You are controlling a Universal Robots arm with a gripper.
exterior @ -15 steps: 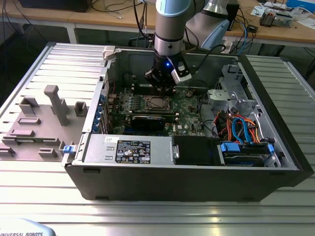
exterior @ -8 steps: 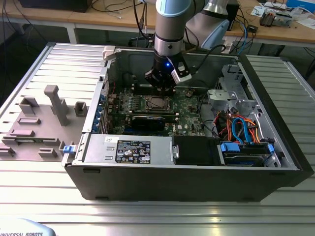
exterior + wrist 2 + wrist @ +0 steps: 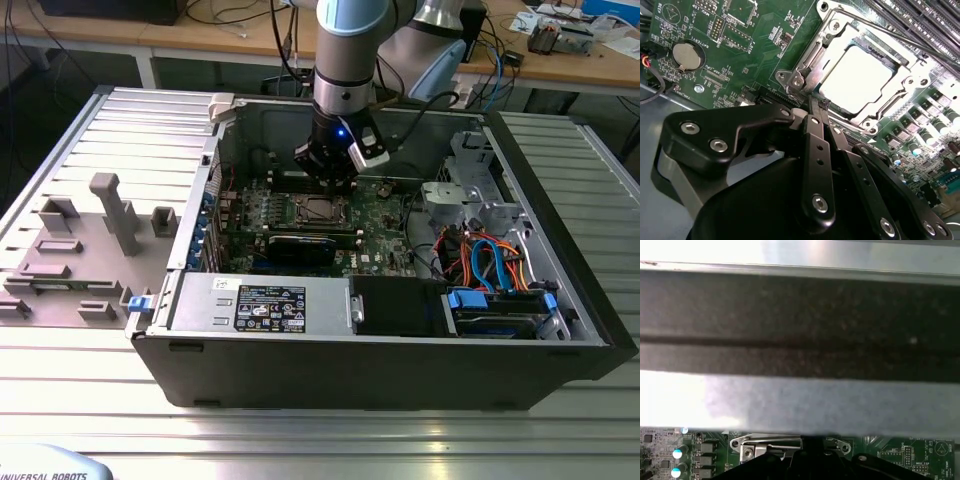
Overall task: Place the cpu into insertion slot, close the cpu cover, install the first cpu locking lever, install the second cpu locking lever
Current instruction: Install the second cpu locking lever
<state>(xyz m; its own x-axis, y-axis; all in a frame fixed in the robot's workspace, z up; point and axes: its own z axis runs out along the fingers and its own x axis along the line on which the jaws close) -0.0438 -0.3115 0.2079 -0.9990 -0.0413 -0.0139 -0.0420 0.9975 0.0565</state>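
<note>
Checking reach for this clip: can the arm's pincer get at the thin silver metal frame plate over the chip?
Probably yes. In the second wrist view the black pincer sits right at the edge of the silver metal frame plate, which lies flat around the pale square chip, and nothing stands between them.

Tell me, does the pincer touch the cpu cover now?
Cannot tell. In the second wrist view the pincer tips end at the cpu cover edge, but neither contact nor gap shows.
</note>
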